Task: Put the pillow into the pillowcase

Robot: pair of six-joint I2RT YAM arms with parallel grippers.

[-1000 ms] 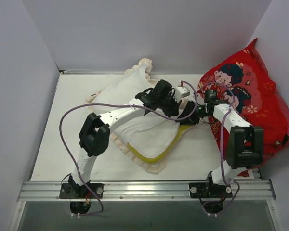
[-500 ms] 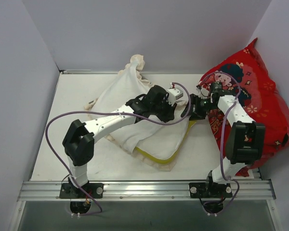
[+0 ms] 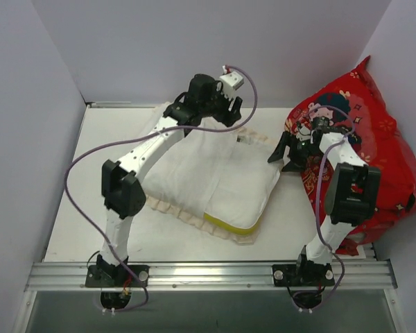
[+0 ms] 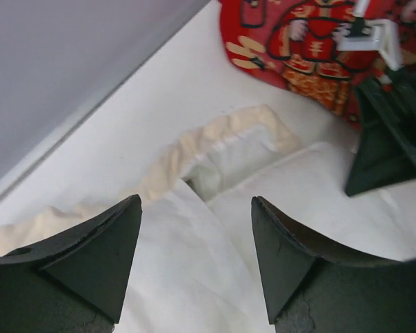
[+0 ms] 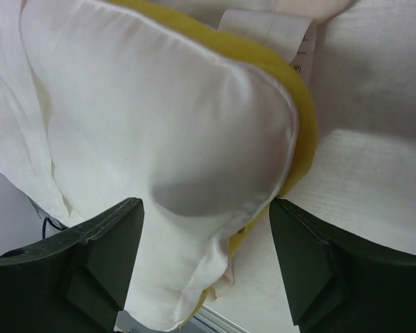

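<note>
You are holding the left gripper [image 4: 195, 208] spread open and empty above the pillowcase's [image 3: 172, 207] ruffled far edge. The right gripper [image 5: 206, 208] is gaping too, gripping nothing, facing the pillow's [image 3: 222, 173] yellow strip [image 3: 229, 225]. The pillow is lying mid-table [image 3: 76, 208], frill peeking out around it, beside the red cartoon cushion [image 3: 378, 139].

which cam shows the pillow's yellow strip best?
Right wrist: the yellow strip runs large and close round a corner of the pillow. Top external shows it small, along the pillow's near edge. Left wrist shows none of it.
</note>
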